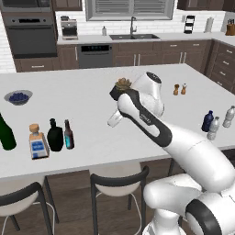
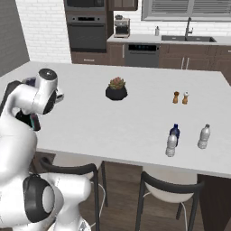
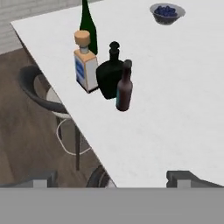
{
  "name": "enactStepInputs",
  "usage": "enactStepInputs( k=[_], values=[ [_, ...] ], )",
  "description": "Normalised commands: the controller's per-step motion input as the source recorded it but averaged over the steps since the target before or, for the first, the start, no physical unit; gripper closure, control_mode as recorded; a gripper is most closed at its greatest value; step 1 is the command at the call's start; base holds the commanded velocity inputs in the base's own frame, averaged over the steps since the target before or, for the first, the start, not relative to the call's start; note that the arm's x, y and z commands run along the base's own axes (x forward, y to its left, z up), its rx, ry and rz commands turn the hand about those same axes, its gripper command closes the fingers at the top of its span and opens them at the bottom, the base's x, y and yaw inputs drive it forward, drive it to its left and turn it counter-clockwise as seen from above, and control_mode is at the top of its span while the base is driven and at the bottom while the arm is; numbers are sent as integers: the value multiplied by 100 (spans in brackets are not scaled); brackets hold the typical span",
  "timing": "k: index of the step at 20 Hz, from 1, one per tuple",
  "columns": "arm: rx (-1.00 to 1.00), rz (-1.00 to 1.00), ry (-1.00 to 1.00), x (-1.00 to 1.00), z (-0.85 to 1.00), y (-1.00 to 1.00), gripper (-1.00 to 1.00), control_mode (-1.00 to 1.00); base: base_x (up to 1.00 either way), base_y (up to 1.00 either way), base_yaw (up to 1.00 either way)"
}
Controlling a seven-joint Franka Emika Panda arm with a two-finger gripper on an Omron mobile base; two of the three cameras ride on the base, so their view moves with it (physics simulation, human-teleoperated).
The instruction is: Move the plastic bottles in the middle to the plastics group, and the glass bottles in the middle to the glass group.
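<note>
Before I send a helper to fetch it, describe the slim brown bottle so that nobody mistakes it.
On the white island counter, near its stool-side edge, four bottles stand in a row. The slim brown bottle is at the end nearest the arm, beside the squat black bottle. It is the thinnest of the four, dark brown with a small bluish label low on its body.

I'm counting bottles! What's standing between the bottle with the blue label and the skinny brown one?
The squat black bottle stands between the blue-labelled bottle and the slim brown bottle, seen in the left base view and hand view.
</note>
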Motion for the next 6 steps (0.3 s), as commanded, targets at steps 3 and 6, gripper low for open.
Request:
enactStepInputs(
  k=[3,6],
  values=[
    [-1,-46,0,-66,35,-65,-100,-100,0,0,0],
    [0,-48,0,-71,37,-68,-100,-100,0,0,0]
  ],
)
